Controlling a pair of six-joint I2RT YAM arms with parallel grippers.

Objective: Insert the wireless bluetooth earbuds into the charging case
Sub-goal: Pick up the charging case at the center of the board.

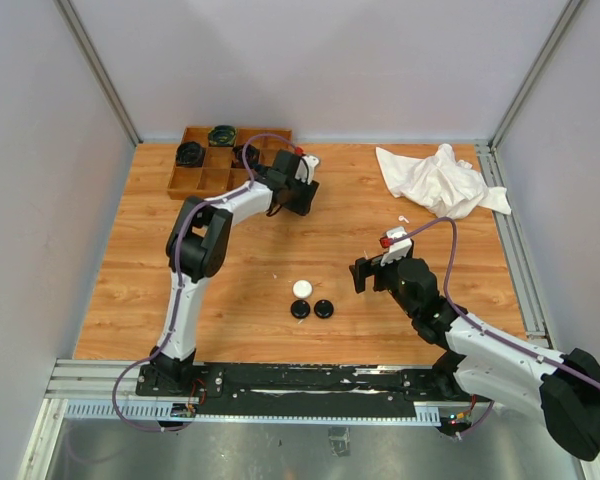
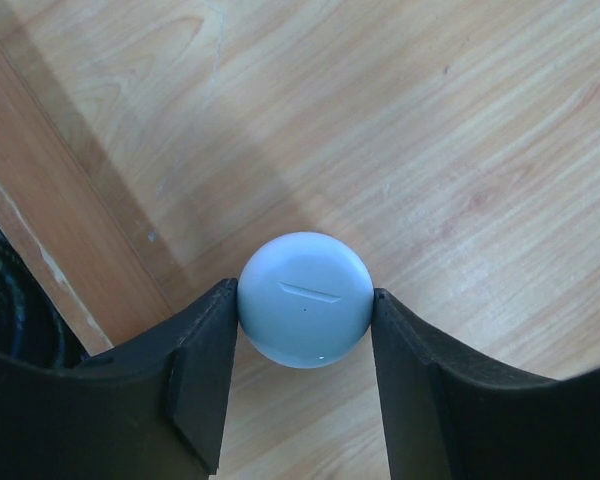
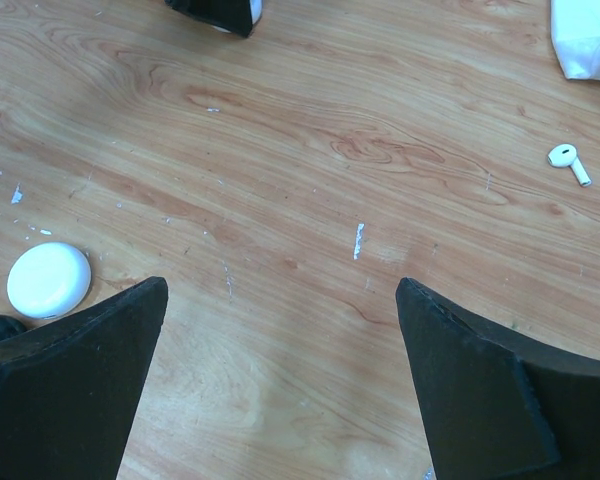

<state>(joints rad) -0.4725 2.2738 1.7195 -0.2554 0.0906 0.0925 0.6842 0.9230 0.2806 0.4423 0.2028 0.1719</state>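
Nearest, around the middle of the light wooden plank table (image 1: 130,300): a pair of small black round puck-like cases (image 1: 300,310), side by side, just about touching. Just beyond them, a small white round puck-like case (image 1: 302,289), closed. Off to the right, a little farther: the right gripper (image 3: 280,290). Hangs over bare wood with black fingers (image 3: 70,390) spread wide, clasps nothing. Farther still and slightly right of it, a tiny white stemmed earbud (image 3: 568,160). Lies alone on the wood, well apart from every case, not in any of them. Then, left of centre toward the far side, the left gripper (image 2: 304,300). Presses both black pads (image 2: 205,370) against the sides of a glossy white round case (image 2: 302,270), clamped on it; cannot tell whether lifted or resting on the boards. At far right, a crumpled white cloth (image 1: 435,180). At far left, just beside that left gripper, a brown wooden compartment tray (image 1: 205,182), holding three dark round items (image 1: 191,153) in its far cells.
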